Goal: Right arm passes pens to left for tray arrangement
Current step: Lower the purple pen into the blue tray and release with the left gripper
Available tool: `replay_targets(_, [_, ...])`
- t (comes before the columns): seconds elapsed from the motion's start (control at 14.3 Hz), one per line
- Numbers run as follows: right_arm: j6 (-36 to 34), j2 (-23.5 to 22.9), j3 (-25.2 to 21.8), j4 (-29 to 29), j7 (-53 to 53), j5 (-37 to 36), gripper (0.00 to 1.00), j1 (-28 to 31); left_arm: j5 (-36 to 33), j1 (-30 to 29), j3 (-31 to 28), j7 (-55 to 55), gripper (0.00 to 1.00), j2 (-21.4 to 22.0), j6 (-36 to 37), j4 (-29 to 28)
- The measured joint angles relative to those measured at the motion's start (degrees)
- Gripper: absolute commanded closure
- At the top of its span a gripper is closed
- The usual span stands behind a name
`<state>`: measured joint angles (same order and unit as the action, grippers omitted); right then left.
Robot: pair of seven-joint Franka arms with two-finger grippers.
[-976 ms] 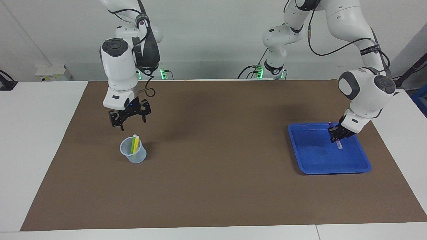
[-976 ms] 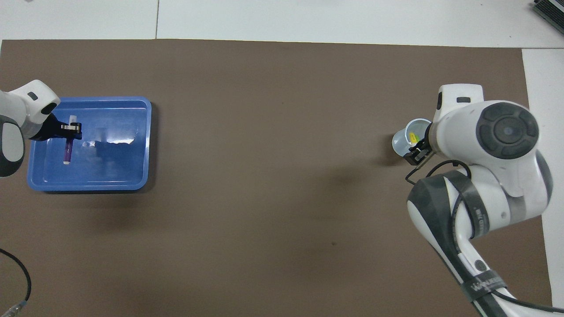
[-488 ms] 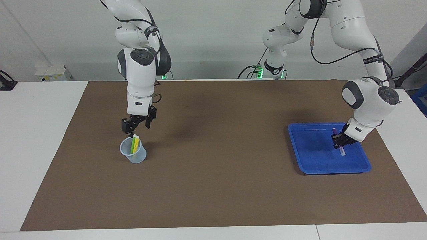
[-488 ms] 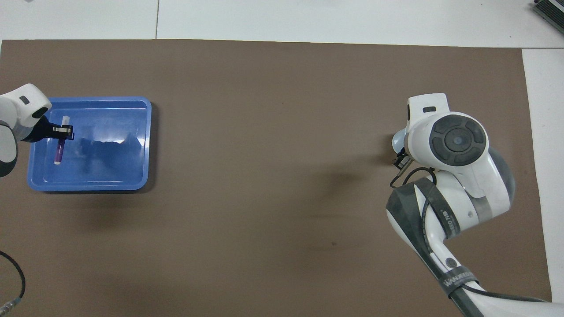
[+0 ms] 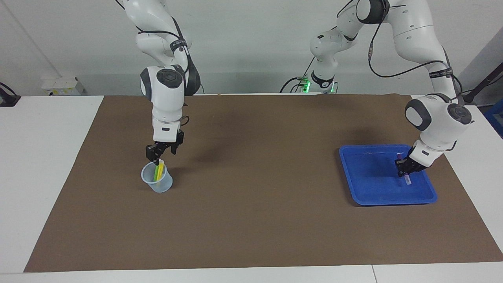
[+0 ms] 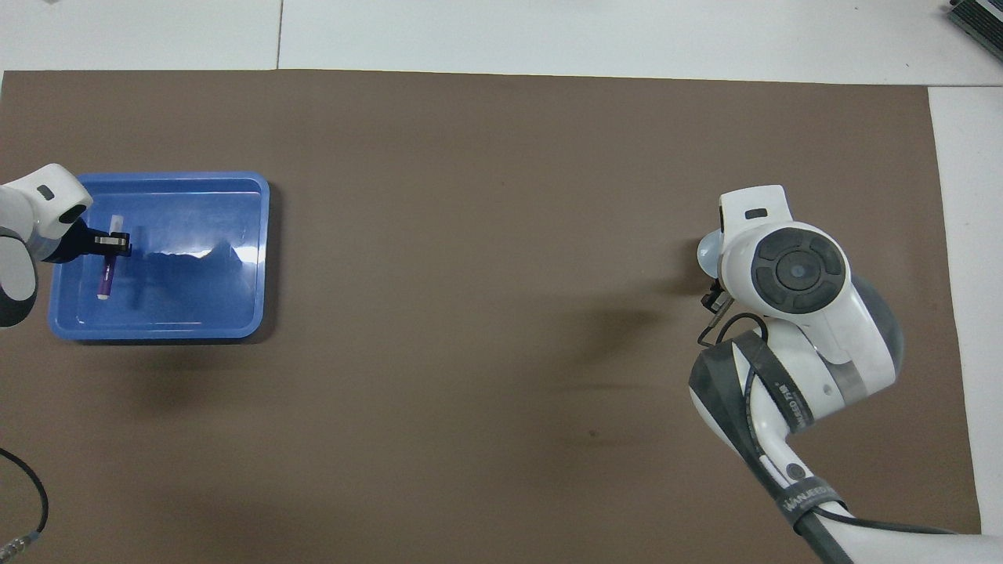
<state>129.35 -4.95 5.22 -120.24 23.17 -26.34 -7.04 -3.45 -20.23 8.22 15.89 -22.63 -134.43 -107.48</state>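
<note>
The blue tray (image 5: 387,203) (image 6: 264,258) lies toward the left arm's end of the table. My left gripper (image 5: 404,167) (image 6: 114,244) is low inside it, shut on the purple pen (image 5: 408,180) (image 6: 105,278), which hangs tilted with its pale tip close to the tray floor. Toward the right arm's end, a translucent cup (image 5: 157,184) (image 6: 707,254) holds the green pen (image 5: 156,171) and the yellow pen (image 5: 160,171) upright. My right gripper (image 5: 159,154) is just above the cup, open, its fingers at the pens' tops. From overhead the right arm hides the gripper and both pens.
A brown mat (image 5: 255,196) covers most of the white table. A black cable (image 6: 35,501) loops in at the robots' end near the left arm. A small white box (image 5: 59,85) sits off the mat near the right arm's base.
My right gripper turned and came down from above the cup onto the pens' tops. My left gripper carried the purple pen lower and toward the tray's edge at the left arm's end.
</note>
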Motion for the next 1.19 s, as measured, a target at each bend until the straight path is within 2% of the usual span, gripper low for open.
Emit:
replay_targets(0.35, [0.00, 0.13, -0.02, -0.48, 0.00, -0.66, 0.31, 0.65, 0.00, -0.72, -0.02, 0.60, 1.00, -0.01, -0.65, -0.97])
replay_targets(0.42, [0.00, 0.13, -0.02, -0.59, 0.00, -0.66, 0.35, 0.70, 0.00, -0.81, -0.02, 0.74, 0.89, -0.01, -0.67, -0.97])
replay_targets(0.49, [0.00, 0.15, -0.03, -0.64, 0.00, -0.66, 0.35, 0.76, 0.00, -0.88, -0.01, 0.81, 0.67, -0.01, -0.70, -0.97])
replay_targets(0.56, [0.00, 0.16, -0.03, -0.67, -0.01, -0.66, 0.36, 0.83, 0.00, -0.94, 0.01, 0.84, 0.51, -0.01, -0.76, -0.97])
replay_targets(0.7, [0.00, 0.19, -0.03, -0.69, -0.01, -0.66, 0.38, 0.95, 0.00, -1.01, 0.04, 0.91, 0.27, -0.01, -0.86, -0.97])
replay_targets(0.77, [0.00, 0.21, -0.03, -0.70, -0.02, -0.66, 0.40, 0.97, 0.00, -1.02, 0.04, 0.92, 0.20, -0.01, -0.87, -0.97])
replay_targets(1.19, [2.09, 0.27, -0.04, -0.85, -0.08, -0.67, 0.55, 2.18, 0.00, -1.03, 0.11, 0.94, 0.18, 0.00, -0.89, -0.97])
